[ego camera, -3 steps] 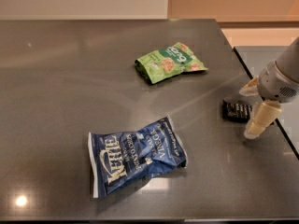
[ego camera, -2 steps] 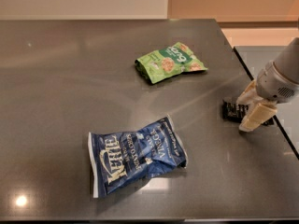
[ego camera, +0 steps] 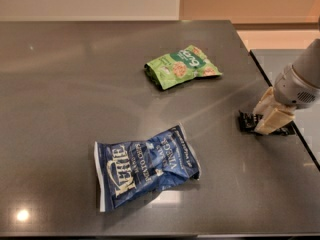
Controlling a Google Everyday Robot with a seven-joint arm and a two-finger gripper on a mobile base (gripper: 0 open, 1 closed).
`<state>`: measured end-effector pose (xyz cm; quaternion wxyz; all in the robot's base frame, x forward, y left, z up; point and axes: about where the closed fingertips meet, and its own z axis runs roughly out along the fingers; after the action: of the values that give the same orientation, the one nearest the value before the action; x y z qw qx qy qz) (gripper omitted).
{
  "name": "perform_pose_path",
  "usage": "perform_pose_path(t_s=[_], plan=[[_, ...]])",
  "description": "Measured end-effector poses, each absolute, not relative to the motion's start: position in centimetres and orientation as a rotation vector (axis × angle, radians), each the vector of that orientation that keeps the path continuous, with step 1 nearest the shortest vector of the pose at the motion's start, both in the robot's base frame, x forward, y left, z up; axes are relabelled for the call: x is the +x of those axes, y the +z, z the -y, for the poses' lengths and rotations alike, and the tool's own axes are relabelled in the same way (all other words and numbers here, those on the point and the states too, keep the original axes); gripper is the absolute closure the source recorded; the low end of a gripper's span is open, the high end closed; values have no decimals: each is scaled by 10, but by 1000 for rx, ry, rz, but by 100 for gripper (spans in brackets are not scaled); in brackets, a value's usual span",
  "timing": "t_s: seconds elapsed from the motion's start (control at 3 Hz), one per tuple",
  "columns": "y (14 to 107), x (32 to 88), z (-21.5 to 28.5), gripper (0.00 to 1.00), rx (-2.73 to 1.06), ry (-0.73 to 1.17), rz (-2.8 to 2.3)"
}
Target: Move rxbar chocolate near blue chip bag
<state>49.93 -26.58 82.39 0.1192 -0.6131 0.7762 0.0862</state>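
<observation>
The rxbar chocolate [ego camera: 246, 121], a small flat black bar, lies on the dark table near its right edge. My gripper [ego camera: 266, 125] has come in from the right and is down on the bar, its cream fingers [ego camera: 274, 118] shut around the bar's middle. The fingers hide most of the bar, and only its ends show. The blue chip bag [ego camera: 146, 166], dark blue with white "Kettle" lettering, lies flat at the front middle of the table, well to the left of the bar and the gripper.
A smaller green snack bag [ego camera: 181, 66] lies at the back middle of the grey table [ego camera: 60, 94]. The table's right edge [ego camera: 280, 104] runs just behind the gripper, with a second surface beyond a narrow gap.
The gripper has dropped lower onto the bar and its fingers have drawn together around it. Both bags have stayed put.
</observation>
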Motion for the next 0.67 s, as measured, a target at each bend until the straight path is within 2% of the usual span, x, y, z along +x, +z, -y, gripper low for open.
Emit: perform_pose_path(t_s=[0.33,0.67], plan=[[837,496,249,100,-1799,267,-2245],[854,481,217,100,-1828,324,-2189]])
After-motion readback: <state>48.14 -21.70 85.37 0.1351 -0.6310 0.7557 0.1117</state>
